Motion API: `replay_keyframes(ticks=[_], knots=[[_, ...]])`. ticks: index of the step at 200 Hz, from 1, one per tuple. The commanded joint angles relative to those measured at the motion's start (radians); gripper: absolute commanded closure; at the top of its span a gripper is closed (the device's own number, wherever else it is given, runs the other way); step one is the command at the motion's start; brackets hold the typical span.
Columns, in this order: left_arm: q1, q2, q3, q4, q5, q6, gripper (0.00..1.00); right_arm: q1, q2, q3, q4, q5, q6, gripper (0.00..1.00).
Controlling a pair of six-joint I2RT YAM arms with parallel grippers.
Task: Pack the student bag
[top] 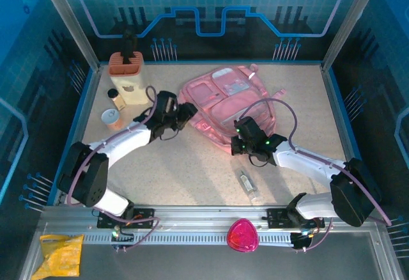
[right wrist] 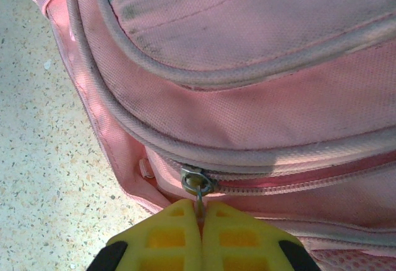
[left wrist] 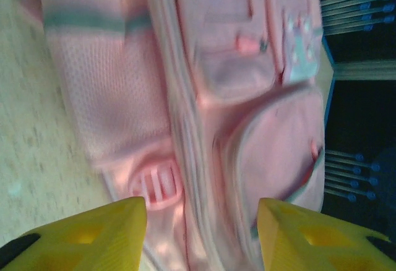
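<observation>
The student bag (top: pixel 220 98), a big soft pink backpack with glossy front pockets, lies flat at the middle back of the table. My left gripper (top: pixel 186 111) is at the bag's left edge. In the left wrist view its yellow fingers stand apart, so the left gripper (left wrist: pixel 202 237) is open over blurred pink fabric (left wrist: pixel 204 116) with nothing held. My right gripper (top: pixel 245 133) is at the bag's near edge. In the right wrist view the right gripper (right wrist: pixel 200 212) is shut on the thin metal zip pull (right wrist: pixel 199 198) hanging from the slider (right wrist: pixel 196 180) of a pale zip.
A clear small bottle (top: pixel 250 186) lies on the table in front of the bag. At the back left stand an orange-topped holder (top: pixel 128 75), a little jar (top: pixel 117 100) and an orange cup (top: pixel 112 119). On the front rail sit a magenta rounded object (top: pixel 243 235) and a yellow packet (top: pixel 61 254).
</observation>
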Motion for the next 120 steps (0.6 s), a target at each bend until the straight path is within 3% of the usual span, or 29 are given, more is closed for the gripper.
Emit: replay_keyframes(ticks=[1,44,77,120], knots=[[-0.082,-0.017,-0.065,0.123,-0.032,-0.153,0.45,-0.005,-0.018,-0.015,-0.002,0.01,0.007,1.0],[-0.225,0.102,-0.028,0.214,-0.085,-0.286,0.38,-0.002,-0.02,-0.032,0.028,-0.004,0.012,1.0],[-0.269,0.181,0.02,0.232,-0.13,-0.34,0.3,-0.002,-0.012,-0.038,0.055,-0.015,0.016,1.0],[-0.297,0.243,0.052,0.213,-0.177,-0.391,0.32,0.001,-0.002,-0.041,0.077,-0.024,0.022,1.0]])
